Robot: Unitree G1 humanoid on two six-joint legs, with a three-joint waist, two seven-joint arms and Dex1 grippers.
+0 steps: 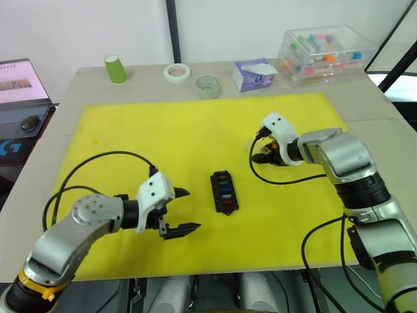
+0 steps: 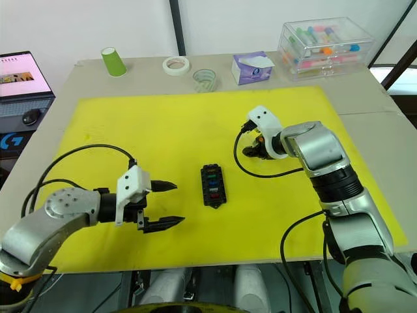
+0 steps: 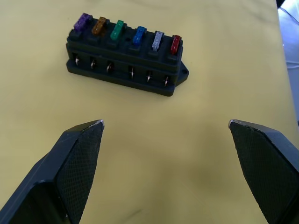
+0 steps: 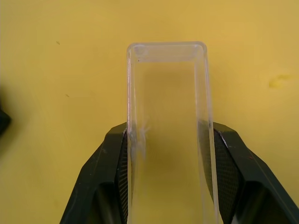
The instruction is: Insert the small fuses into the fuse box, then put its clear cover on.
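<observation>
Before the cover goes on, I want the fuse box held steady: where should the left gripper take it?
Probably across the two long side walls of the fuse box, low on the black body, coming from the left gripper side where it hangs open. The six small fuses stand along the top, so gripping low leaves that clear for the clear cover in the right gripper.

I see the fuse box [image 2: 212, 185] lying near the middle of the yellow mat [image 2: 195, 124], a row of small fuses [image 2: 210, 183] seated in its top. My left gripper [image 2: 164, 204] sits just left of it, fingers spread wide and pointing at the box without touching. My right gripper [image 2: 250, 151] hovers farther back and to the right; its fingers are closed on the clear cover. Along the far edge stand a green cup [image 2: 113, 61], two tape rolls [image 2: 176, 65], a tissue pack [image 2: 252, 68] and a clear storage box [image 2: 326, 40].
</observation>
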